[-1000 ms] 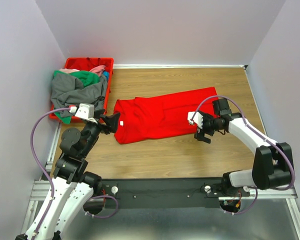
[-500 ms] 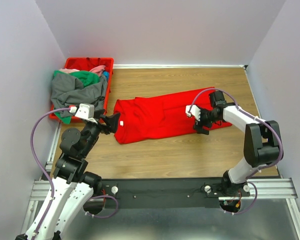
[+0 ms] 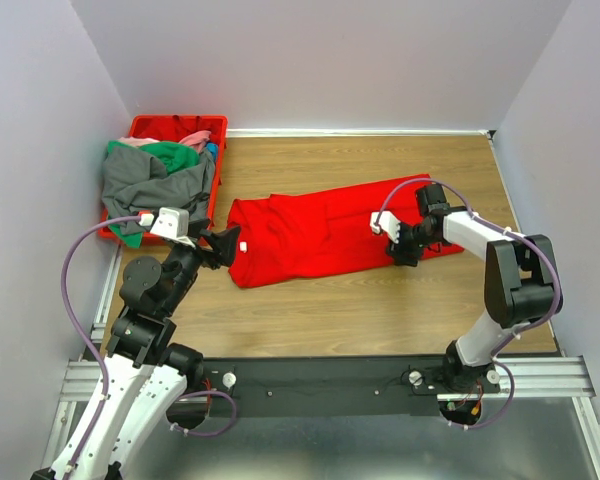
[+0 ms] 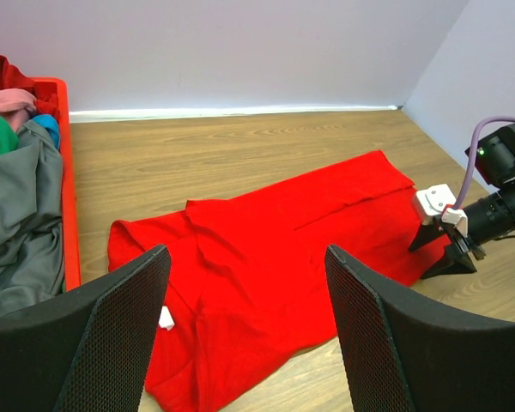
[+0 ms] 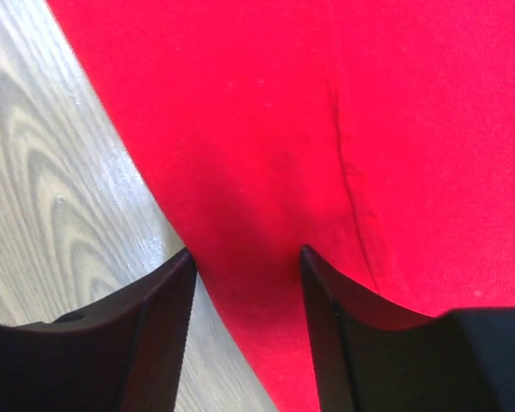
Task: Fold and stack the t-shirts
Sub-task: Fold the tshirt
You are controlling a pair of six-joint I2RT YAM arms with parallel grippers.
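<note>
- The red t-shirt (image 5: 395, 129) is cut off by the top and right edges of the right wrist view.
- The red crate (image 3: 150, 124) is partly hidden under the grey t-shirt (image 3: 145, 180).
- The white label (image 4: 166, 318) is partly hidden behind a finger of the left pincer (image 4: 247, 253).

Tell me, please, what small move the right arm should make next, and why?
Probably close the right gripper fully on the red t-shirt: its fingers straddle the shirt's edge where cloth meets the table, with a gap between them, so no grip shows yet.
</note>
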